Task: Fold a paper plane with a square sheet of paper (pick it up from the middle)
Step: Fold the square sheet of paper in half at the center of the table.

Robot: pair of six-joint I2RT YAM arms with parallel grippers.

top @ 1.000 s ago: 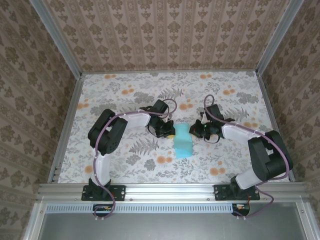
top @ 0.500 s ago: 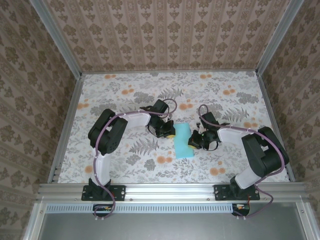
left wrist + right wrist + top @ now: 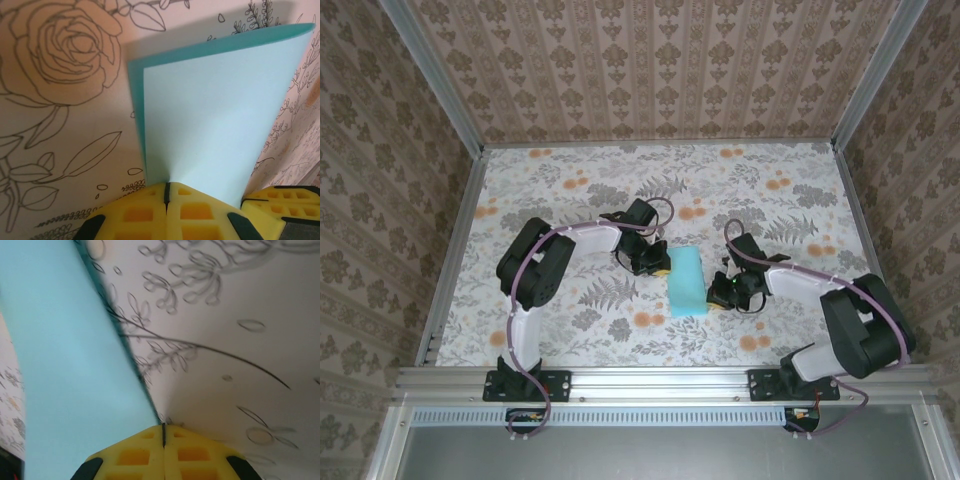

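1. Square sheet of paper (image 3: pixel 687 283) lies mid-table (image 3: pixel 570 190), doubled into a narrow strip; no dart point yet.
2. Left gripper (image 3: pixel 166 188) is closed, tips on its left edge. Right gripper (image 3: pixel 163 429) is closed, tips against the right edge.
3. Likely step is creasing the first fold. Next, the nose corners need folding while one gripper pins the sheet.

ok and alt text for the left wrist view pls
A folded sheet of thin light-teal paper, two layers showing along its left edge, rests on a pale table cover printed with outlined roses. Its near end meets the left pincer, yellow fingertips pressed shut at the bottom edge.
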